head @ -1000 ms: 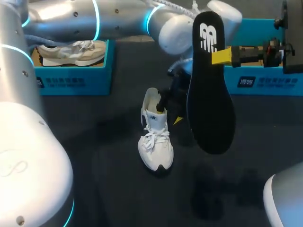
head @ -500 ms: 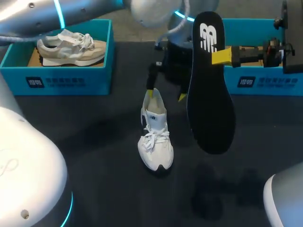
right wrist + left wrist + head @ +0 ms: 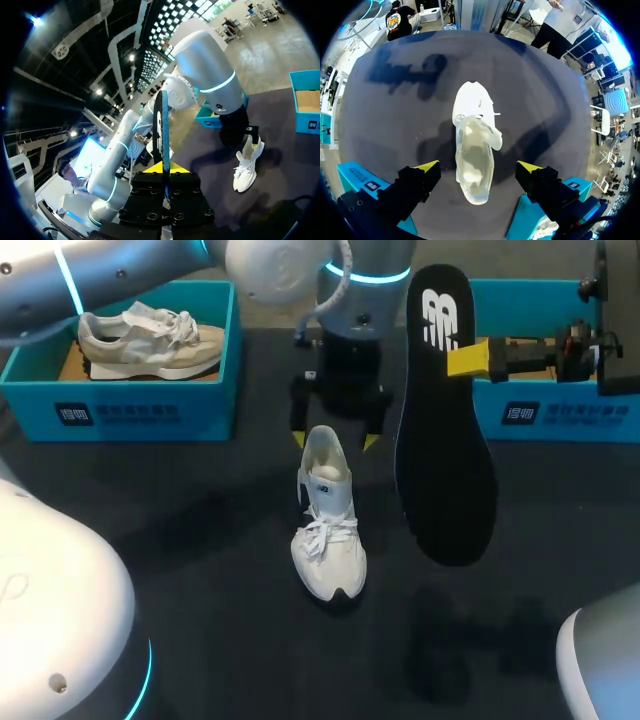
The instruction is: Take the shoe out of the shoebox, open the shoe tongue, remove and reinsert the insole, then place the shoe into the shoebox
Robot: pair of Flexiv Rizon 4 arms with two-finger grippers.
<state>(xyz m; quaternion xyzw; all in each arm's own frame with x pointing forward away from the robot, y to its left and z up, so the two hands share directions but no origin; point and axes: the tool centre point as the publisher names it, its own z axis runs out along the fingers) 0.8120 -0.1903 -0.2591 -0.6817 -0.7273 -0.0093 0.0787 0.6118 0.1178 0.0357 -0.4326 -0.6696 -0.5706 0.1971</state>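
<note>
Left gripper (image 3: pixel 333 440) (image 3: pixel 479 167): released, its fingers spread wide. It hangs just above the heel of the shoe, with one yellow tip to either side and both tips clear of the shoe.
Right gripper (image 3: pixel 467 358) (image 3: pixel 165 170): clenched on the insole near one end. It is held up in the air in front of the right box.
Insole (image 3: pixel 445 440) (image 3: pixel 164 125): black, with a white mark at the gripped end. It hangs long-way down from the grip, to the right of the shoe and apart from it. The right wrist view shows it edge-on between the fingers.
Shoe (image 3: pixel 327 520) (image 3: pixel 472 145) (image 3: pixel 247 167): white and laced, standing on its sole in the middle of the table, out of both boxes. The toe points toward the robot and the heel toward the far edge. Its mouth gapes, and the left wrist view looks straight down into it.
Left arm (image 3: pixel 150 270) (image 3: pixel 210 65): comes in from the far left corner, over the left box, to the middle.
Left box (image 3: pixel 130 405): teal, at the far left, with a beige shoe (image 3: pixel 150 340) inside.
Right box (image 3: pixel 550 410): teal, at the far right, partly hidden by the insole and the right gripper.
Table (image 3: pixel 200 570): dark.
</note>
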